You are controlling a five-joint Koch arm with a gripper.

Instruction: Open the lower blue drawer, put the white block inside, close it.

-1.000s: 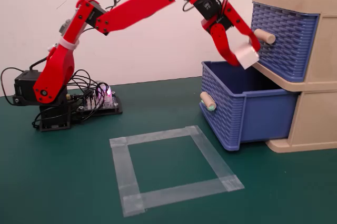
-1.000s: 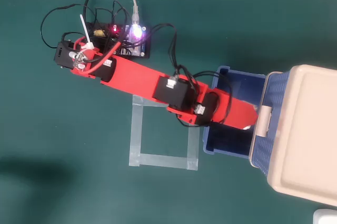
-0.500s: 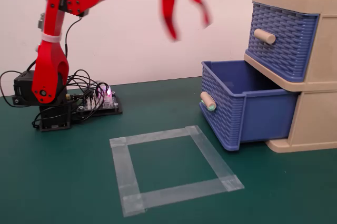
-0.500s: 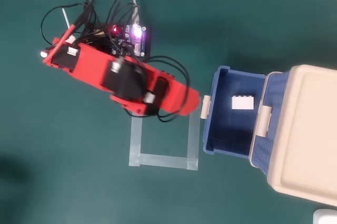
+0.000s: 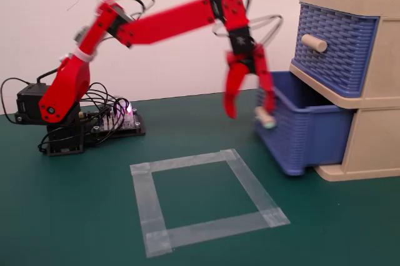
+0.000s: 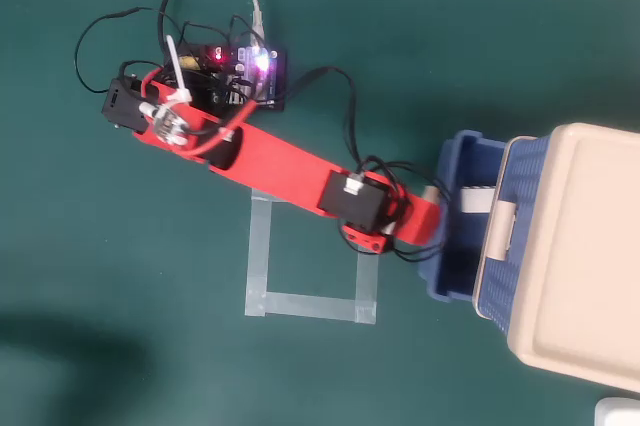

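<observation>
Arm reaching toward bench's right edge; tool [image 5: 249,111] hanging released, empty, above lower blue drawer [image 5: 300,130] front; drawer pulled out, white block [image 6: 477,200] lying inside.

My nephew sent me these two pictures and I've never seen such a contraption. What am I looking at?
It is a small red robot arm bolted to a green table. One picture is taken from the side, the other looks straight down. Its fingers hang spread open just in front of a beige cabinet with two blue drawers. The lower blue drawer is pulled out; the upper blue drawer is shut. From above, a pale object, possibly the white block, lies inside the open drawer. A tape square marks the table. The fingers hold nothing.
</observation>
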